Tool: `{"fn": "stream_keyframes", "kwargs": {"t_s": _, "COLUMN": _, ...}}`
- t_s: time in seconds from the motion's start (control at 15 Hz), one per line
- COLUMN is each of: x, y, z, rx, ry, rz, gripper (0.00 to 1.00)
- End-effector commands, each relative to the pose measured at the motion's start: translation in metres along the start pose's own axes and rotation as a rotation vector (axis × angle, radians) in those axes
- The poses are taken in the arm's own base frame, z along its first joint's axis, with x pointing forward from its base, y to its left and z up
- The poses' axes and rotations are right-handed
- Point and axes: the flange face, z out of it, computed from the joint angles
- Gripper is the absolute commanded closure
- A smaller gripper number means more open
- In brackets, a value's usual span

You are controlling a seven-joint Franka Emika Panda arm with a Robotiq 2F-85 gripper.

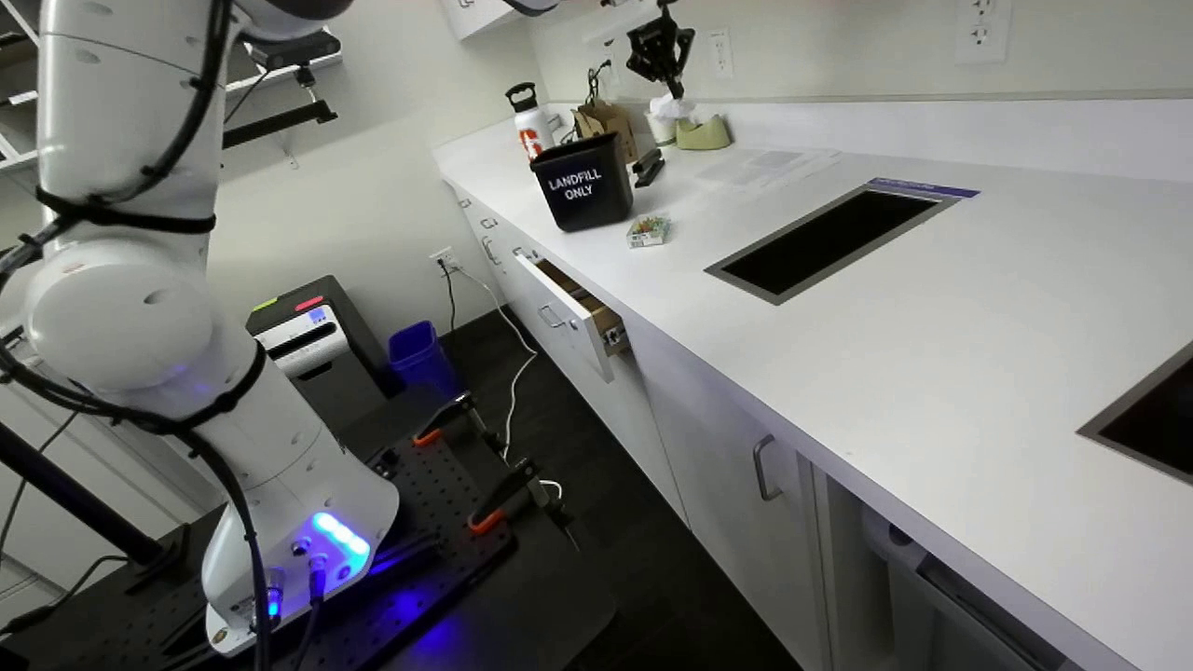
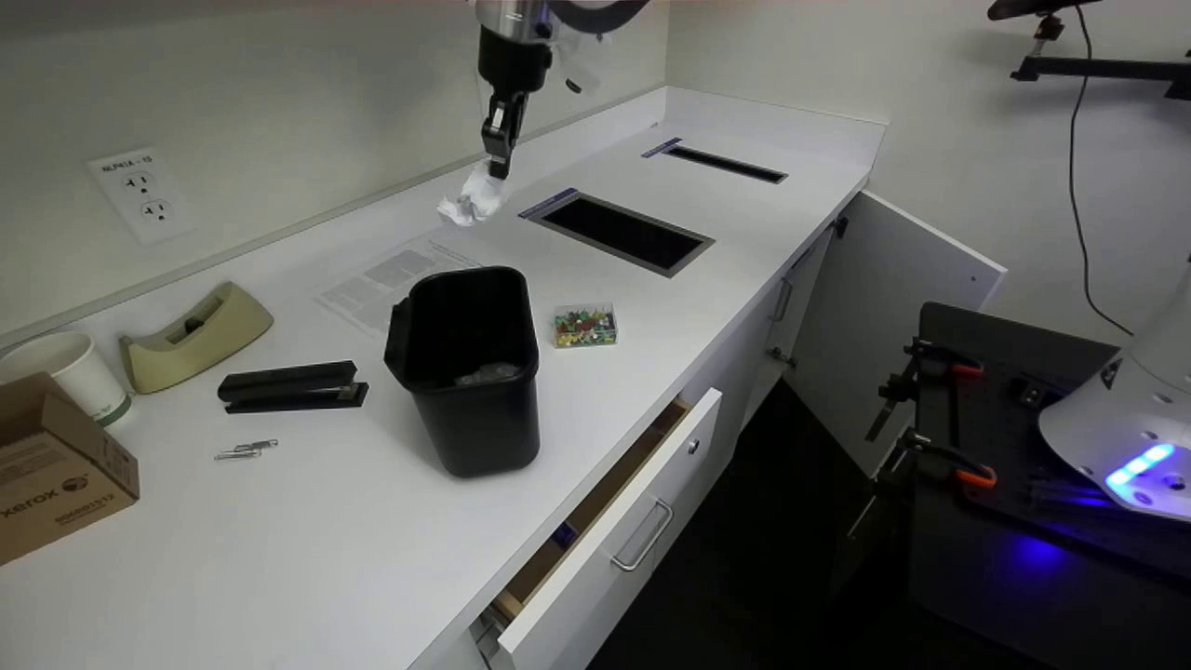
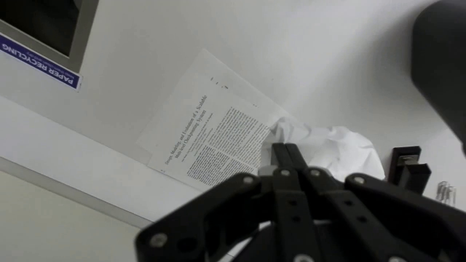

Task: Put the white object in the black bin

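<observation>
White counter [image 2: 279, 540] spreads beneath your crumpled paper [image 2: 473, 197], pinched in your gripper [image 2: 500, 167] with its fingers close together, higher than the black bin [image 2: 479, 428] and toward the wall [image 2: 354, 84] from it. Near the bin lie a pushpin box [image 2: 585, 327] and a stapler [image 2: 290, 384]; lower than the bin, a drawer [image 2: 600, 596] juts open.

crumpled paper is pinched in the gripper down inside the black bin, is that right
Not quite: the crumpled paper is pinched in the gripper, but it hangs outside the black bin, above the counter, as an exterior view shows.
</observation>
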Motion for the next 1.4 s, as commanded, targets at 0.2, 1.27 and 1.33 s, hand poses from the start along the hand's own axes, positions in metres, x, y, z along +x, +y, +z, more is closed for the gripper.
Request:
{"fn": "stream_keyframes", "kwargs": {"t_s": 0.2, "x": -0.065, "y": -0.05, "z": -0.091, "rx": 0.124, "ry": -0.075, "rz": -0.244, "gripper": 1.0}}
{"fn": "stream_keyframes", "kwargs": {"t_s": 1.27, "x": -0.079, "y": -0.132, "z": -0.083, "rx": 0.203, "ry": 0.064, "rz": -0.71, "gripper": 1.0}}
{"fn": "stream_keyframes", "kwargs": {"t_s": 1.33, "x": -0.072, "y": -0.133, "z": -0.078, "rx": 0.175, "ry": 0.113, "rz": -0.691, "gripper": 1.0}}
